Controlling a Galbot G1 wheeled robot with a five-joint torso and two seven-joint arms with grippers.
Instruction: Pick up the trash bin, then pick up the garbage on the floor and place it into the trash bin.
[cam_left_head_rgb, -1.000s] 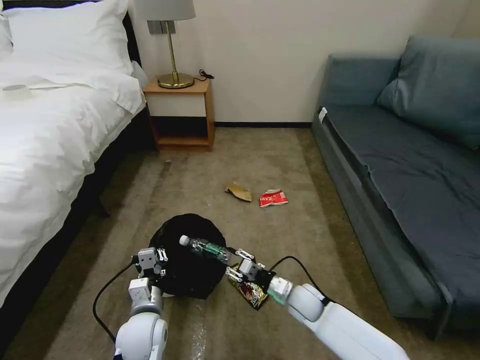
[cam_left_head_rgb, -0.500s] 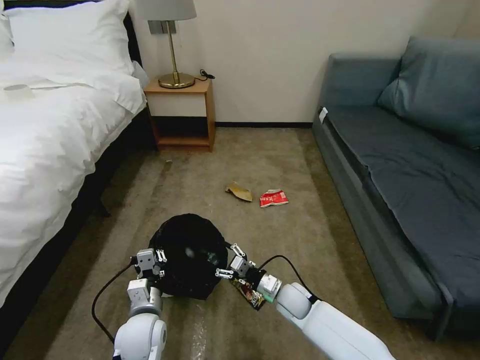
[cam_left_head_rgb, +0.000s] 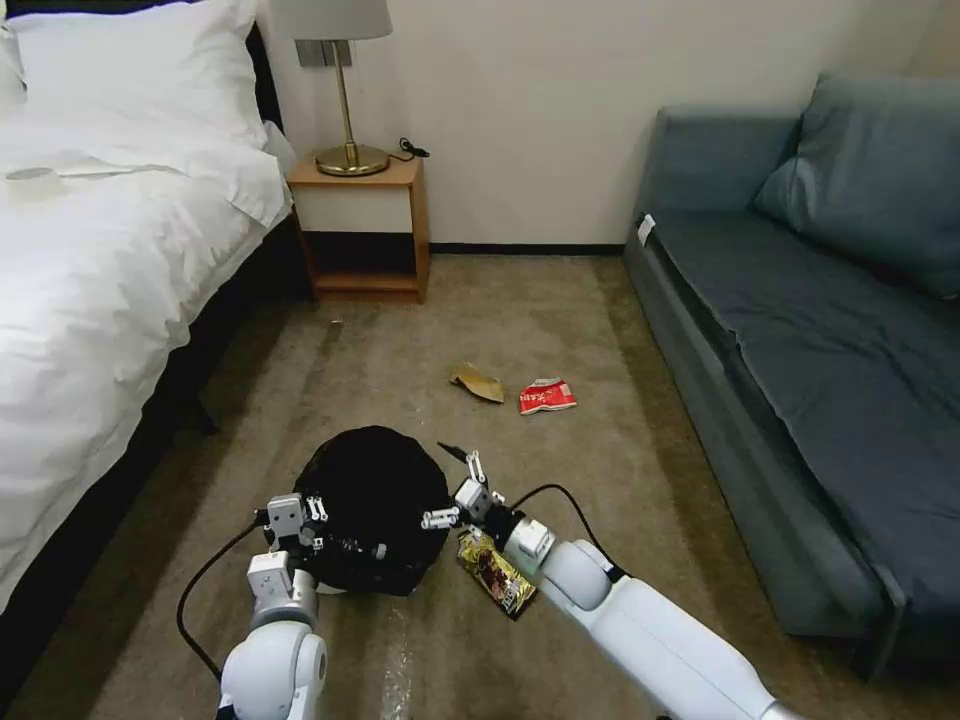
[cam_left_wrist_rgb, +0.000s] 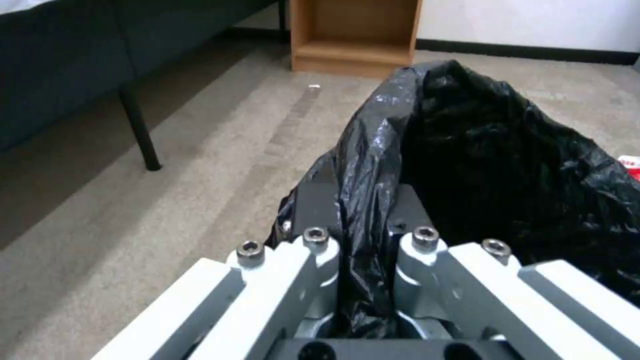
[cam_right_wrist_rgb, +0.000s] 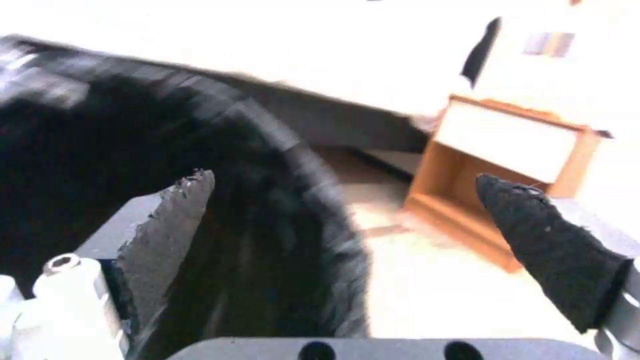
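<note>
Left tool (cam_left_wrist_rgb: 363, 220) is clamped on the black bag liner at the near rim of the trash bin (cam_left_head_rgb: 372, 505), which sits on the carpet between both arms. Right tool (cam_left_head_rgb: 447, 486) hangs spread wide and empty at the bin's right edge. Snack wrapper (cam_left_head_rgb: 497, 574) lies just beside the bin under the right arm; cardboard scrap (cam_left_head_rgb: 477, 382) and red packet (cam_left_head_rgb: 547, 396) are further out, near each other.

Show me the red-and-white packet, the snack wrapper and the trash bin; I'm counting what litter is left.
red-and-white packet (cam_left_head_rgb: 547, 397), head view, its middle.
snack wrapper (cam_left_head_rgb: 496, 574), head view, its printed face.
trash bin (cam_left_head_rgb: 372, 490), head view, black liner.
</note>
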